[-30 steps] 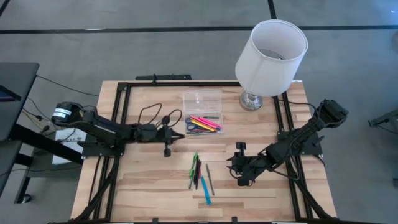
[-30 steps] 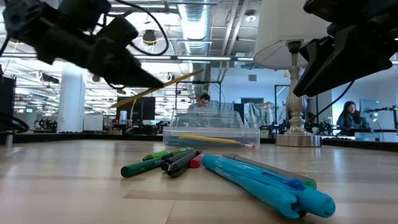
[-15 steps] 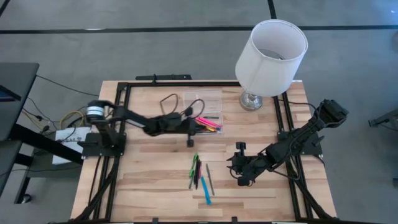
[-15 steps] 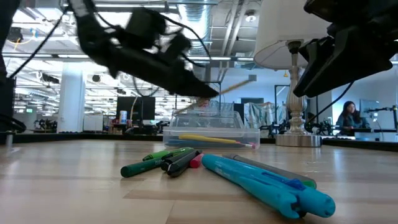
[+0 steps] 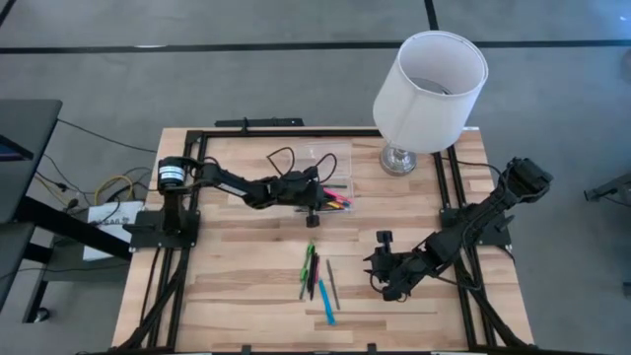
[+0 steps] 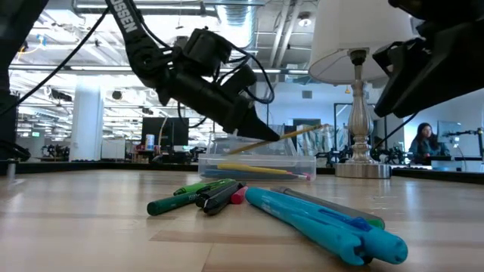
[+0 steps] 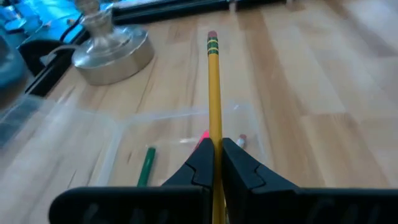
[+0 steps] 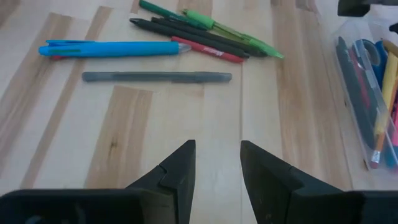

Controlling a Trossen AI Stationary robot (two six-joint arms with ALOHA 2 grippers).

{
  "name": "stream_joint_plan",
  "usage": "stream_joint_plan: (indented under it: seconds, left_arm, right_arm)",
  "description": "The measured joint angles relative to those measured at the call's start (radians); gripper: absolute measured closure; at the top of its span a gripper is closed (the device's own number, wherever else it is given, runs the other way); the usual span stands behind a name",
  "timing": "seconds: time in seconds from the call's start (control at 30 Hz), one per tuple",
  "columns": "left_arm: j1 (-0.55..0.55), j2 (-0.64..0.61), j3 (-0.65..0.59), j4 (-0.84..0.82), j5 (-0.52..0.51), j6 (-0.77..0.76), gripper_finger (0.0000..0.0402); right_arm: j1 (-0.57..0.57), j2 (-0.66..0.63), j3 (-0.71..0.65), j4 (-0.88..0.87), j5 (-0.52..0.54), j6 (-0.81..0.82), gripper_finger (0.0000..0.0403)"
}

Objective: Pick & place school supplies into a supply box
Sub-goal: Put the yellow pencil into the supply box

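My left gripper [image 5: 315, 193] is shut on a yellow pencil [image 7: 213, 87] above the clear supply box [image 5: 320, 170] at the table's far middle. The box [image 8: 367, 81] holds pink markers, blue-handled scissors and pencils. In the low view the pencil [image 6: 291, 136] slants above the box [image 6: 257, 162]. Several loose pens [image 5: 315, 276], green, black, red, grey and blue, lie flat on the table nearer the front. To their right my right gripper [image 8: 216, 163] stands open over bare wood [image 5: 380, 279], holding nothing. My left gripper pinches the yellow pencil's shaft [image 7: 214, 142] between its two fingers [image 7: 200, 163]. The pencil runs on ahead of the fingertips, roughly along the fingers. Its eraser end [image 7: 212, 36] points toward the table's right and stands higher. It is lifted clear above the box.
A lamp with a large white shade [image 5: 429, 79] stands on its metal base [image 5: 399, 158] just right of the box. Black frame rails [image 5: 192, 187] run along the table's sides. There is bare wood between the loose pens and the box.
My left gripper has swung from the table's left toward its right, carrying the pencil, and has sunk a little. It now stands over the box. The pencil has stayed lifted in the shut fingers.
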Motion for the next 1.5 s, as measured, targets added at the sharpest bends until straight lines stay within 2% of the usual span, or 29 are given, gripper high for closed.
stream_joint_plan:
  seconds: [0.2, 0.3, 1.3, 1.5]
  left_arm:
    - [0.0, 0.0, 0.0, -0.118, -0.172, -0.046, 0.0401]
    - [0.001, 0.0, 0.0, -0.139, -0.222, -0.065, 0.0401]
    - [-0.005, -0.001, -0.001, -0.145, -0.224, -0.08, 0.0381]
    - [-0.005, -0.001, -0.001, -0.144, -0.224, -0.079, 0.0343]
  right_arm:
    - [0.001, 0.0, 0.0, 0.003, 0.001, 0.018, 0.0282]
    - [-0.006, 0.0, 0.0, 0.003, 0.002, 0.018, 0.0282]
    - [-0.009, 0.0, 0.0, 0.003, 0.003, 0.019, 0.0282]
    - [-0.009, 0.0, 0.0, 0.004, 0.002, 0.026, 0.0282]
